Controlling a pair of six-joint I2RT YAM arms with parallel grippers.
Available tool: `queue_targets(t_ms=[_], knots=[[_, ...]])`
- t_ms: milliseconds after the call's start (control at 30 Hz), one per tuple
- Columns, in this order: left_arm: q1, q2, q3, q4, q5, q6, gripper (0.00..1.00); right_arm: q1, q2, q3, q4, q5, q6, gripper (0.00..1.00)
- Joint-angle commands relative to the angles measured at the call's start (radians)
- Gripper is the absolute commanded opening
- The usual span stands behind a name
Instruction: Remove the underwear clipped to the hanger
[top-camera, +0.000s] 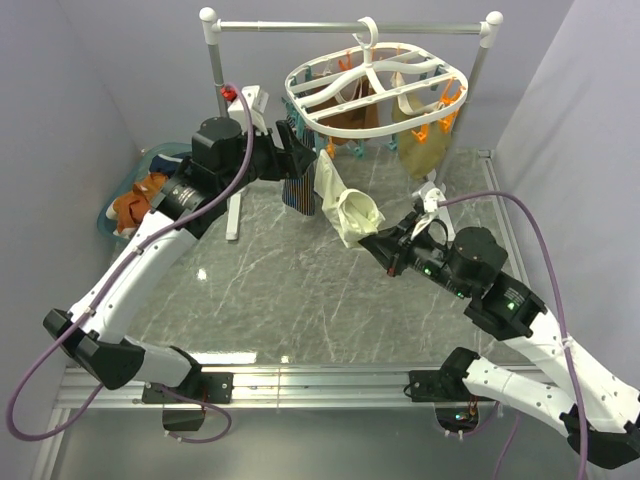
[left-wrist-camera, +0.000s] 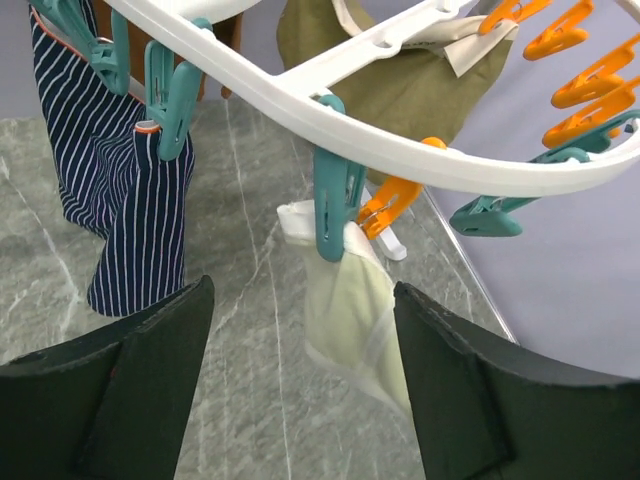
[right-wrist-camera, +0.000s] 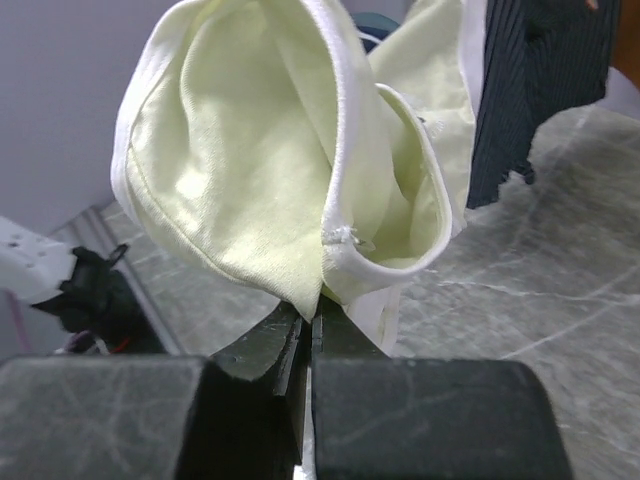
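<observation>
The white oval hanger (top-camera: 375, 85) hangs by its hook from the rail. A cream brief (top-camera: 345, 205) is held at its top by a teal clothespin (left-wrist-camera: 338, 205) on the hanger's rim (left-wrist-camera: 330, 100) and stretches down to the right. My right gripper (top-camera: 372, 238) is shut on its lower end; the right wrist view shows the cloth (right-wrist-camera: 250, 170) pinched between the closed jaws (right-wrist-camera: 312, 320). My left gripper (left-wrist-camera: 300, 330) is open and empty just below that clothespin. A dark striped brief (left-wrist-camera: 120, 200) hangs to the left, and tan-brown (top-camera: 350, 110) and olive-beige (top-camera: 420, 140) briefs hang behind.
The silver-and-white rail stand (top-camera: 215, 70) stands at the back. A blue basin (top-camera: 120, 215) holding cloth sits at the far left. Orange clothespins (left-wrist-camera: 580, 50) line the hanger's right rim. Grey walls close in on both sides.
</observation>
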Motion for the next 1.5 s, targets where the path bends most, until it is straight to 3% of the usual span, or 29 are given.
queue_targets(t_ms=[0,300,533,633,733,900,1167,1467], knots=[[0.0,-0.062,-0.054,0.105,0.018,0.015,0.8,-0.003,-0.029,0.081,-0.05,-0.087,0.039,0.0],[0.098,-0.091,-0.218,0.296,0.274,-0.101,0.78,-0.005,-0.089,0.187,-0.188,-0.029,0.05,0.0],[0.098,-0.094,-0.272,0.383,0.369,-0.169,0.77,-0.003,-0.19,0.236,-0.273,0.239,0.037,0.0],[0.098,-0.09,-0.295,0.44,0.418,-0.207,0.77,-0.003,-0.202,0.258,-0.323,0.263,0.03,0.0],[0.096,-0.081,-0.32,0.504,0.493,-0.256,0.77,-0.003,-0.204,0.25,-0.33,0.222,0.047,0.0],[0.09,-0.042,-0.399,0.791,0.688,-0.434,0.77,-0.005,-0.18,0.183,-0.286,0.085,0.09,0.0],[0.014,-0.015,-0.406,0.816,0.61,-0.437,0.77,-0.003,-0.146,0.066,-0.142,-0.113,0.159,0.0],[0.012,0.062,-0.429,1.024,0.627,-0.542,0.79,-0.006,-0.107,0.074,-0.146,-0.229,0.15,0.0]])
